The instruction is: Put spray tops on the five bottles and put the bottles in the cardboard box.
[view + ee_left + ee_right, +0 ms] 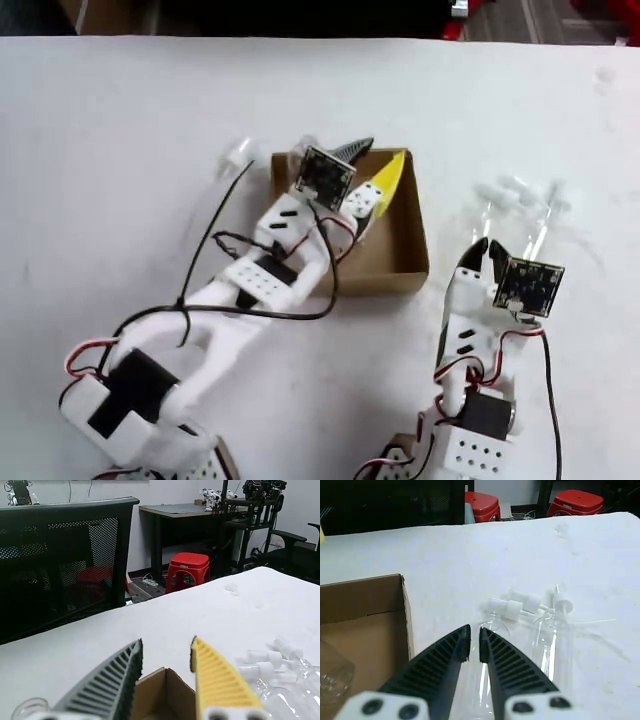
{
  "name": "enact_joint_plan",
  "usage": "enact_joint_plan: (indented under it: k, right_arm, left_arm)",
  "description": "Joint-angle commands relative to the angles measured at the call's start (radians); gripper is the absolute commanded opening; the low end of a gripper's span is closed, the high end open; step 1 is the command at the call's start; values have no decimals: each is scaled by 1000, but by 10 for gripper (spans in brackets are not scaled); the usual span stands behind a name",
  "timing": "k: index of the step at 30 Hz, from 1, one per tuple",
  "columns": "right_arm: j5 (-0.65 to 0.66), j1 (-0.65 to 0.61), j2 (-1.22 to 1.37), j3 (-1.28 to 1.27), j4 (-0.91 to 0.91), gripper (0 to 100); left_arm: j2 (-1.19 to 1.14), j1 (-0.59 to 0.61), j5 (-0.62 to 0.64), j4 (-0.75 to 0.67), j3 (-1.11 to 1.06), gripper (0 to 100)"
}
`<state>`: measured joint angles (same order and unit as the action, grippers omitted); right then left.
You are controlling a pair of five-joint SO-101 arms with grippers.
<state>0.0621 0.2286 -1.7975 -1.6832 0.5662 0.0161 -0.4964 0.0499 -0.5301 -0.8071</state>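
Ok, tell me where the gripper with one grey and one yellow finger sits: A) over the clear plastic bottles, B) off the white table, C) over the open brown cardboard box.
C: in the high view the left gripper is over the brown cardboard box, with some clear plastic bottles lying apart beside the box.

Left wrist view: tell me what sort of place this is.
Probably a robotics lab or workshop: behind the white table stand a dark workbench carrying another small robot arm, a red plastic stool and a black mesh chair.
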Motion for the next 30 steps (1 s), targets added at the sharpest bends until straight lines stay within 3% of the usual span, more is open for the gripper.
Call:
enact_joint_plan:
  k: [1, 9, 14, 17, 23, 30]
  right_arm:
    - [-9, 4, -5, -6, -25, 19]
    - [-9, 4, -5, -6, -25, 19]
    - [-9, 4, -5, -6, -25, 19]
    - [-9, 4, -5, -6, -25, 19]
    - [2, -38, -5, -6, -19, 19]
    - [-5, -44, -5, -6, -24, 19]
  left_arm:
    - [15, 1, -2, 8, 38, 153]
    - [50, -19, 0, 9, 55, 153]
    - [262, -31, 0, 60, 5, 153]
    - [450, -19, 11, 226, 5, 153]
    - [866, 125, 195, 585, 8, 154]
    - [1211, 303, 204, 988, -2, 154]
